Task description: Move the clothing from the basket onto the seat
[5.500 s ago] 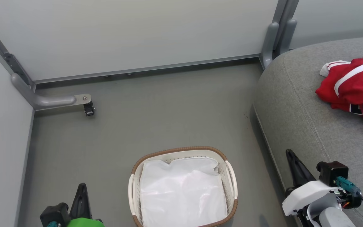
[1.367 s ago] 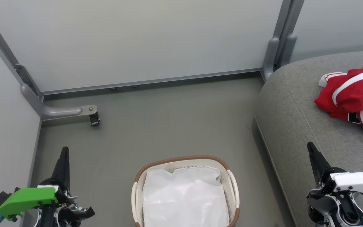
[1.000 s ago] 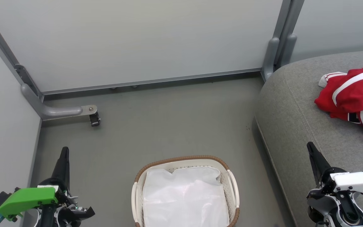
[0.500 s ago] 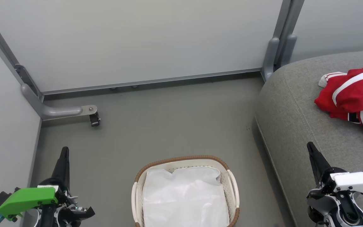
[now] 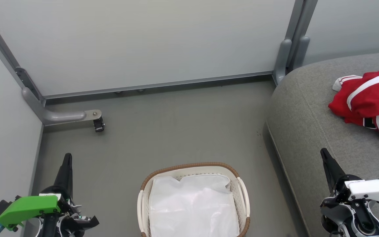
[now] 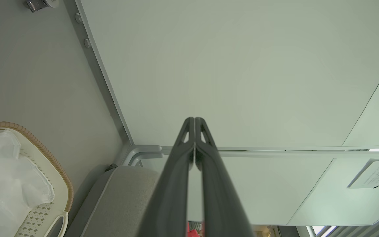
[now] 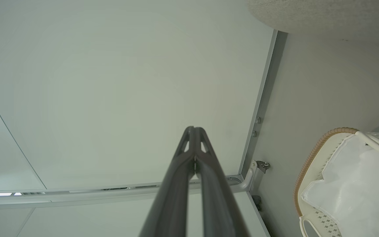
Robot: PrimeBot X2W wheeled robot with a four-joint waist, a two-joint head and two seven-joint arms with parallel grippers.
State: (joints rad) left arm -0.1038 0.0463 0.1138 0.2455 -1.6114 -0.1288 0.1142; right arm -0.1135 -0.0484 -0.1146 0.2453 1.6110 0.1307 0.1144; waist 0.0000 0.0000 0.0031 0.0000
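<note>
The red jersey clothing (image 5: 370, 98) with white stripes lies crumpled on the grey seat (image 5: 311, 115) at the right. On the floor at bottom centre stands the cream basket (image 5: 242, 187) with a brown rim, and inside it I see just a plain white liner sheet (image 5: 192, 207). My left gripper (image 5: 67, 158) is shut at the lower left, holding nothing, well left of the basket. My right gripper (image 5: 324, 153) is shut over the seat's front edge, empty, below the clothing. Both wrist views show fingers pressed together: left gripper (image 6: 194, 119), right gripper (image 7: 193, 128).
Pale partition panels wall in the floor at the back and left. A grey metal foot with a small black caster (image 5: 98, 125) juts out at the left. A grey post (image 5: 286, 56) stands by the seat's back corner. Open grey floor (image 5: 176, 125) lies beyond the basket.
Since 5.5 s ago the head view shifted and both arms rose a little and turned their grippers at the lower corners. Over the last 1.4 s nothing has visibly moved.
</note>
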